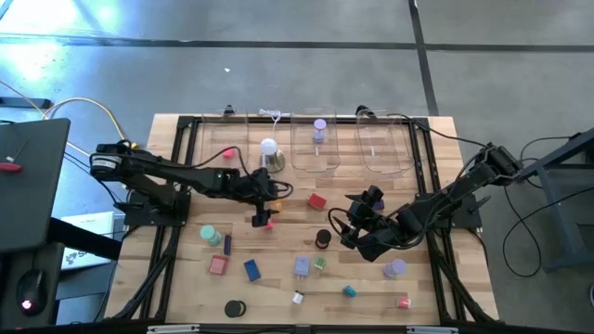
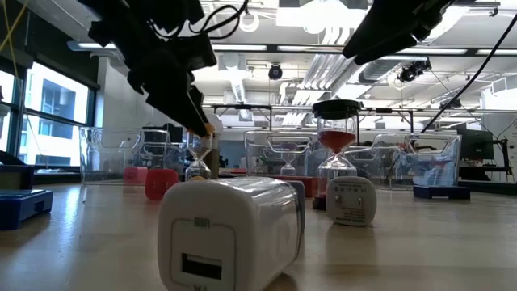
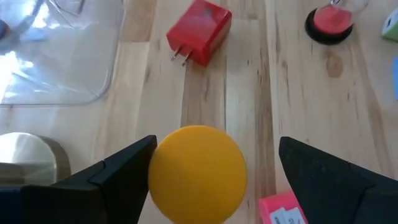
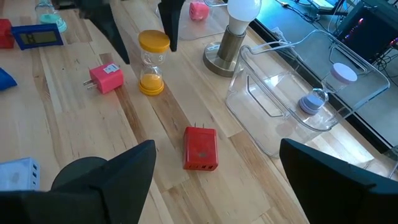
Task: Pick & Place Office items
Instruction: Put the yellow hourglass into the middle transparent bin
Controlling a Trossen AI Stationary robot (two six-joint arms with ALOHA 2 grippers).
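A yellow hourglass stands upright on its base on the wood table, next to a pink charger. My left gripper is open and slants down over the hourglass. Its fingers stand on either side of the yellow top, and no touch shows. My right gripper hangs open over the table's middle right with nothing between its fingers. A red charger lies flat ahead of it, and a black-and-red hourglass stands beside it. More small office items are scattered toward the near edge.
A white dome lamp on a metal base stands just behind the yellow hourglass. Three clear bins line the far edge; the middle one holds a purple hourglass. A white charger lies near the front edge.
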